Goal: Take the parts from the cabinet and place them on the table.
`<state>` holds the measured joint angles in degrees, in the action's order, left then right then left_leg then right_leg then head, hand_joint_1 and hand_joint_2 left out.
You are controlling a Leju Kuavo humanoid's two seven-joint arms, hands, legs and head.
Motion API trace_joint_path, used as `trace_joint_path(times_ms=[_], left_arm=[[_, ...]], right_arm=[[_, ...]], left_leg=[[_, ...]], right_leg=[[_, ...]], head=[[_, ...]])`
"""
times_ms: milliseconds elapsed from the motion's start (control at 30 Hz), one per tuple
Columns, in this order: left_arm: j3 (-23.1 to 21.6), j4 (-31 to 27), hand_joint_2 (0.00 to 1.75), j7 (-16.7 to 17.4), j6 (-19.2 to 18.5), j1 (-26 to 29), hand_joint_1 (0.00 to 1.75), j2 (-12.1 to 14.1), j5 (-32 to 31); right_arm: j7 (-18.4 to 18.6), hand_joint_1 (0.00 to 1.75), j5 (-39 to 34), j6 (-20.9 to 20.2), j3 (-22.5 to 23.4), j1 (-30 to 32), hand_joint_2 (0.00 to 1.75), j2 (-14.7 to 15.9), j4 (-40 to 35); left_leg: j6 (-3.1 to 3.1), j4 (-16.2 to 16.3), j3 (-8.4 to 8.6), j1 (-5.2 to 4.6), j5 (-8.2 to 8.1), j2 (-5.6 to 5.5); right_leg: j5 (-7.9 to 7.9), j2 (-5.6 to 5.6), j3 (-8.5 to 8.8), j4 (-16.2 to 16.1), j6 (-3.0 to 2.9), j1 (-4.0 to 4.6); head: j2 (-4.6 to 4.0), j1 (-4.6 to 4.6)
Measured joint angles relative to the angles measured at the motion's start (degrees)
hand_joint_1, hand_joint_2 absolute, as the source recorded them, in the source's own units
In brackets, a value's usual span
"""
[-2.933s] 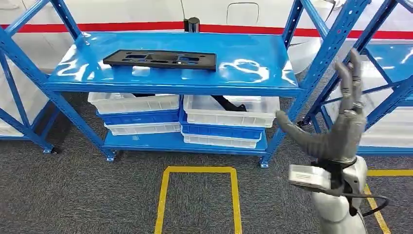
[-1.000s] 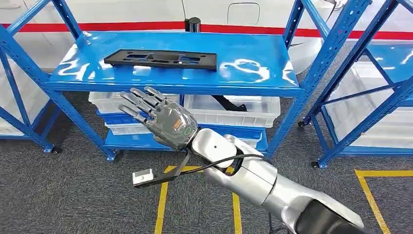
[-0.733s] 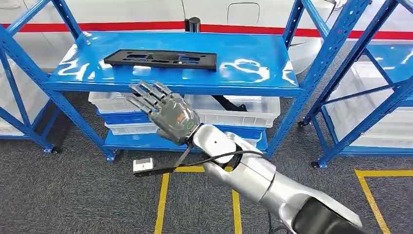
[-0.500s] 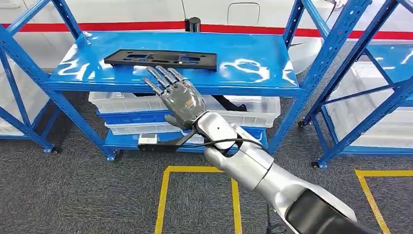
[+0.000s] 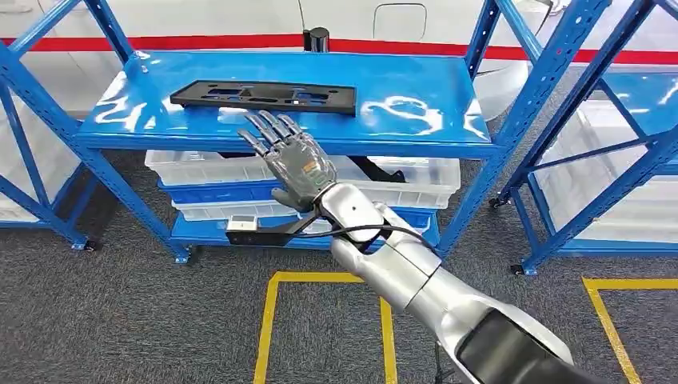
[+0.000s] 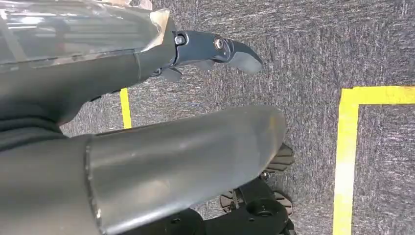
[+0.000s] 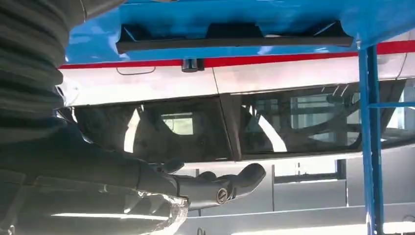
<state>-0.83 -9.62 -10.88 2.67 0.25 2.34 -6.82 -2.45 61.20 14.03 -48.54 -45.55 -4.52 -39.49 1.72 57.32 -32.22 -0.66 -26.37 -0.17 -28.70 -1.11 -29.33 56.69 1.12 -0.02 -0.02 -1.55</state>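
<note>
Right hand [image 5: 297, 164] has come down and moved forward since the frame 2.9 s earlier, when it stood upright at the right side of the head view beside the rack post. Over the last second it has moved toward the front edge of the top shelf. The black part [image 5: 264, 97] has not moved on the shelf in that time.

Pose: the right arm [image 5: 400, 272] reaches diagonally from the lower right toward the blue rack [image 5: 288, 144]. The hand is open, fingers [image 5: 268, 128] spread and extended, back of the hand facing the camera. The fingertips overlap the shelf's front edge, just below the part; contact with the shelf or the part cannot be confirmed. The hand holds nothing.

Task item: the black part lies flat on the top shelf, toward its left and rear. The right wrist view shows the part [image 7: 235, 39] edge-on.

White bins [image 5: 376, 180] sit on the lower shelf; the arm covers part of them, and their contents are hard to make out.

Left hand [image 6: 215, 49] hangs over the grey floor [image 6: 313, 44] with yellow tape lines [image 6: 345, 156]. It is open.
</note>
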Motion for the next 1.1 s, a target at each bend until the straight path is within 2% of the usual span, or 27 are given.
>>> trace_joint_path(times_ms=[233,267,400,433,467,500,533,600,633,667,700,733,800,833,900,967,1000,1033,1100], left_arm=[[0.0,0.0,0.0,-0.1,0.1,0.0,0.0,0.0,-0.2],[0.0,0.0,0.0,-0.1,0.1,0.0,0.0,0.1,-0.3],[0.0,0.0,0.0,-0.5,0.8,-0.1,0.0,0.2,-0.3],[0.0,0.0,0.0,-0.5,0.8,-0.1,0.0,0.2,-0.3],[0.0,0.0,0.0,-0.6,0.9,-0.2,0.0,0.2,-0.4],[0.0,0.0,0.0,-0.7,0.9,-0.2,0.0,0.2,-0.4],[0.0,0.0,0.0,-0.8,0.9,-0.3,0.0,0.1,-0.4],[0.0,0.0,0.0,-0.9,0.9,-0.5,0.0,0.2,-0.6],[0.0,0.0,0.0,-1.0,0.9,-0.4,0.0,0.2,-0.7],[0.0,0.0,0.0,-1.0,0.9,-0.4,0.0,0.2,-0.8],[0.0,0.0,0.0,-1.0,0.9,-0.4,0.0,0.2,-1.0],[0.0,0.0,0.0,-1.0,0.9,-0.4,0.0,0.2,-1.0],[0.0,0.0,0.0,-1.0,0.9,-0.4,0.0,0.1,-1.1],[0.0,0.0,0.0,-1.0,0.9,-0.5,0.0,0.3,-1.1],[0.0,0.0,0.0,-1.0,0.9,-0.6,0.0,0.3,-1.1],[0.0,0.0,0.0,-1.0,0.9,-0.5,0.0,0.3,-1.1],[0.0,0.0,0.0,-1.0,1.0,-0.5,0.0,0.3,-1.1],[0.0,0.0,0.0,-1.0,1.1,-0.6,0.0,0.2,-1.1],[0.0,0.0,0.0,-1.0,1.3,-0.7,0.0,0.3,-1.1]], right_arm=[[-0.9,0.0,-0.9,-0.1,0.7,0.4,1.75,-0.4,0.3],[-0.9,0.0,-0.9,-0.1,0.8,0.5,1.75,-0.5,0.3],[-0.9,0.0,-0.5,-0.1,1.2,0.6,1.75,-1.1,0.3],[-0.9,0.0,-0.5,-0.1,1.3,0.6,1.75,-1.3,0.3],[-0.9,0.0,-0.4,-0.1,1.5,0.4,1.75,-1.5,0.3],[-0.9,0.0,-0.2,0.0,1.6,0.4,1.75,-1.6,0.3],[-0.9,0.0,-0.1,0.0,1.7,0.3,1.75,-1.6,0.3],[-1.0,0.0,0.2,0.1,1.8,0.4,1.75,-1.5,0.5],[-1.2,0.0,0.3,0.2,1.8,0.8,1.75,-1.3,0.7],[-1.3,0.0,0.3,0.3,1.8,1.1,1.75,-1.2,0.9],[-1.4,0.0,0.3,0.4,1.8,1.2,1.75,-1.1,1.0],[-1.7,0.0,0.3,0.4,1.9,1.2,1.75,-1.0,1.1],[-1.7,0.0,0.3,0.6,2.1,1.2,1.75,-0.9,1.1],[-1.7,0.0,0.3,0.7,2.1,1.2,1.75,-0.8,1.2],[-1.8,0.0,0.4,0.9,2.2,1.3,1.75,-0.8,1.3],[-1.9,0.0,0.4,0.9,2.4,1.2,1.75,-0.8,1.2],[-2.1,0.0,0.4,1.0,2.5,1.2,1.75,-0.9,1.2],[-2.4,0.0,0.4,1.0,2.6,1.2,1.75,-0.9,1.2],[-2.7,0.0,0.4,1.0,2.7,1.2,1.75,-1.0,1.2]], left_leg=[[0.0,0.0,0.0,-0.01,0.0,0.0],[0.09,0.4,-0.15,-0.22,-0.06,-0.01],[0.17,0.4,-0.45,-0.24,-0.1,-0.07],[0.33,0.4,-0.52,-0.28,-0.14,-0.07],[0.73,-0.2,-0.34,-0.1,0.12,-0.05],[1.0,-1.1,0.31,0.49,0.55,0.13],[1.27,-1.4,0.49,0.66,0.67,0.03],[1.39,-1.4,0.33,0.77,0.72,-0.03],[1.39,-1.4,0.29,0.79,0.68,-0.11],[1.29,-1.4,0.32,0.86,0.62,-0.25],[1.12,-1.4,0.45,0.97,0.5,-0.38],[0.83,-1.3,0.63,1.15,0.32,-0.54],[-0.04,-0.9,1.1,1.45,-0.35,-0.84],[-0.55,-0.5,0.9,1.16,-0.7,-0.94],[-1.12,-0.4,0.47,1.12,-0.97,-1.1],[-1.74,-0.6,0.65,1.46,-1.28,-1.05],[-2.15,0.0,0.29,1.79,-1.67,-0.8],[-2.39,2.1,-0.48,1.78,-2.35,-0.39],[-2.82,10.7,-5.2,1.83,-5.51,-0.06]], right_leg=[[0.0,0.0,-0.01,0.0,0.0,-0.01],[0.14,0.0,-0.05,-0.1,0.24,-0.23],[0.25,-0.01,-0.26,-0.1,0.43,-0.3],[0.31,-0.01,-0.3,-0.3,0.56,-0.35],[0.29,-0.02,-0.18,-0.3,0.7,-0.05],[-0.21,0.22,-0.74,0.5,0.71,-0.23],[-1.21,0.53,-1.84,2.6,0.68,-0.01],[-4.58,0.89,-6.81,12.0,0.33,-0.22],[-5.86,0.93,-9.5,16.7,0.42,-0.41],[-5.94,0.92,-11.28,19.2,0.89,-0.63],[-4.86,0.92,-11.33,18.1,1.56,-0.86],[-2.81,0.92,-10.05,14.7,2.39,-1.1],[2.5,0.93,-5.36,3.6,3.9,-1.65],[2.86,0.97,-4.45,0.9,3.84,-1.75],[2.68,1.33,-4.39,1.0,2.03,-1.39],[2.44,1.39,-4.39,0.9,1.03,-1.16],[2.34,1.45,-3.75,0.7,0.4,-1.78],[1.98,1.45,-3.34,0.7,-0.17,-1.75],[1.4,1.33,-2.6,0.7,-0.97,-1.61]], head=[[0.0,0.0],[0.0,0.0],[0.0,0.0],[0.0,0.0],[0.0,0.0],[0.0,0.04],[0.0,-0.11],[0.0,-0.11],[0.0,-0.07],[0.0,-0.09],[0.0,-0.09],[0.0,-0.09],[0.0,-0.11],[0.0,-0.22],[0.0,-0.09],[0.0,-0.06],[0.0,-0.04],[0.0,0.04],[0.0,0.04]])
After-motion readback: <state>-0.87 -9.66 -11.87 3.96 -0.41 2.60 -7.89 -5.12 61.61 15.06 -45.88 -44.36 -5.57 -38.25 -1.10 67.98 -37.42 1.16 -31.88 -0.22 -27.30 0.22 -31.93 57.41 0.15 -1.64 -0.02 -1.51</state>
